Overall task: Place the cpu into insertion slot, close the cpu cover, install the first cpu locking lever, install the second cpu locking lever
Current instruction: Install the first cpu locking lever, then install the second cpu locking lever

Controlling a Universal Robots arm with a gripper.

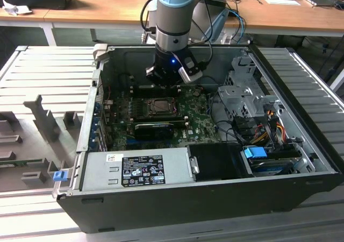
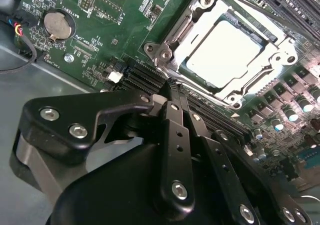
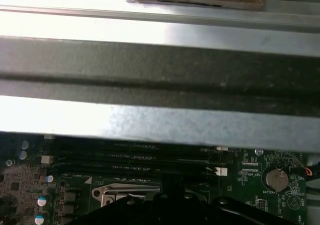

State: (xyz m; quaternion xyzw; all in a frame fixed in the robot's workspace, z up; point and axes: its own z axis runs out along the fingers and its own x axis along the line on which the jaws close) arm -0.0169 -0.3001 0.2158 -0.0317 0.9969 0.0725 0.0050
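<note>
Just beyond the closed tips of the gripper (image 2: 172, 87), past a row of black ribbed connectors (image 2: 142, 77): the slot (image 2: 161, 51), with the cpu (image 2: 225, 47) already seated in it and the cover (image 2: 281, 52) lying flat around the chip. Jaws pressed together, nothing held between them. Judged from this, lever work in hand. Best done with the shut tips used as one blunt pusher: come onto the thin wire lever (image 2: 250, 5) on the slot's far side from the jaws, press down and sideways in one smooth arc, keep clear of the chip face and of the small capacitors (image 2: 292, 112) off to one side.

Chip: flat, square, pale matte metal, glaring under the light. Cover: thin stamped steel frame, bright and slick, screw heads at the corners. Board (image 2: 100, 30): green, finely printed, a coin cell (image 2: 56, 25) well away from the jaws. Fingers: black, flat-sided bars, bolted.
</note>
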